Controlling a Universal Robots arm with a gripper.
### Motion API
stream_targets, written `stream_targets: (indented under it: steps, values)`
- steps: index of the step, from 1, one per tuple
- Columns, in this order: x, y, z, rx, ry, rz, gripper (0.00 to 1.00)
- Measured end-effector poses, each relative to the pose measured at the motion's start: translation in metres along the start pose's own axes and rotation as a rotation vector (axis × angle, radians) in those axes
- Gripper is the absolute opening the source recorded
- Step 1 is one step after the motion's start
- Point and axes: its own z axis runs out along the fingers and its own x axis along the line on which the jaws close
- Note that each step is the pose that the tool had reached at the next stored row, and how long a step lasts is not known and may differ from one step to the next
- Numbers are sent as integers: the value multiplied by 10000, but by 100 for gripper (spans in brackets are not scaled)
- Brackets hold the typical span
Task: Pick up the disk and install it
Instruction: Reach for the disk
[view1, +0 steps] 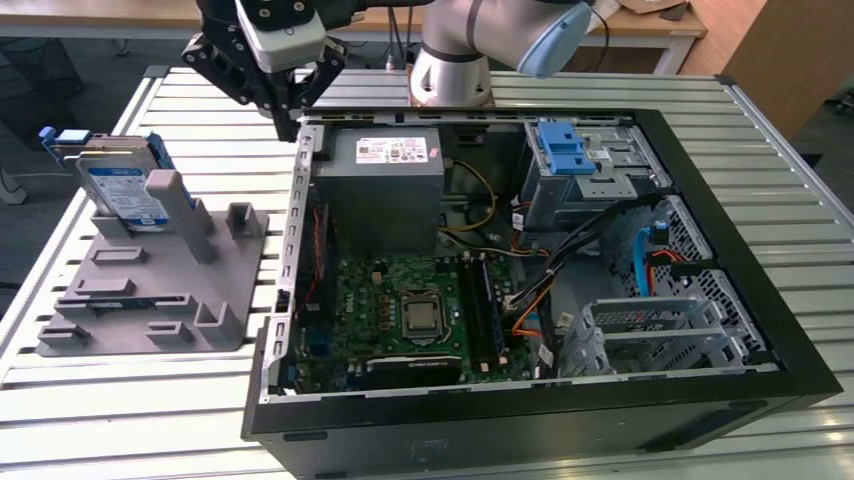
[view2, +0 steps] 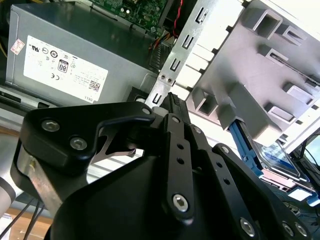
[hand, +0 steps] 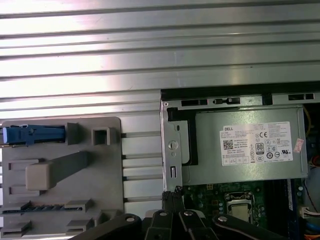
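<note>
1. Fingers (view1: 284, 126) clenched together with nothing between them, tips pointing down.
2. Second wrist view: fingers (view2: 172, 102) pressed into one black bar. First wrist view: both tips (hand: 172, 197) side by side, closed.
3. The tips hang over the corner of the open case (view1: 534, 435), by its metal wall and just beside the power supply (view1: 387, 185). Cannot tell if they touch the wall.
4. Disk (view1: 118, 185) stands on edge in a grey holder (view1: 147, 290) at the exterior view's left. It is apart from the fingers and nothing grips it. A blue carrier frames it, and its label faces the camera.
5. First wrist view: the disk's blue edge (hand: 32, 134) shows at the holder's (hand: 65, 170) end slot.
6. The holder rests on the slatted metal tabletop (view1: 200, 110), just beside the case.
7. Inside the case: motherboard (view1: 400, 300) below the power supply, and a drive cage (view1: 594, 180) with a blue latch (view1: 567, 148) toward the exterior view's right.
8. Arm (view1: 461, 50) stands behind the case.
</note>
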Motion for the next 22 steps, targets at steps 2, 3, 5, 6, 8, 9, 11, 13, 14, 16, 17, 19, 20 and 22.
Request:
stream_targets:
  steps: [2, 3, 5, 6, 8, 9, 11, 13, 14, 16, 17, 19, 20, 22]
  values:
    - [9, -1, 2, -2, -1, 1, 11]
    - [12, -1, 2, -1, -1, 1, 11]
    - [22, -2, 4, -1, -1, 1, 11]
    - [27, -2, 4, -1, 0, 0, 11]
    - [44, -2, 5, -1, 0, 1, 11]
    - [58, -2, 5, -1, -1, 1, 11]
    - [90, 1, 6, -1, 0, 1, 11]
    - [129, 13, 7, -1, -1, 0, 11]
    - [148, 25, 8, -1, -1, 0, 11]
    - [185, 52, 9, -1, 0, 0, 11]
    - [207, 63, 10, -1, 0, 2, 11]
    - [262, 77, 11, 0, 0, 1, 11]
    - [289, 79, 11, 0, 0, 0, 11]
    - [328, 80, 12, 0, 2, 0, 11]
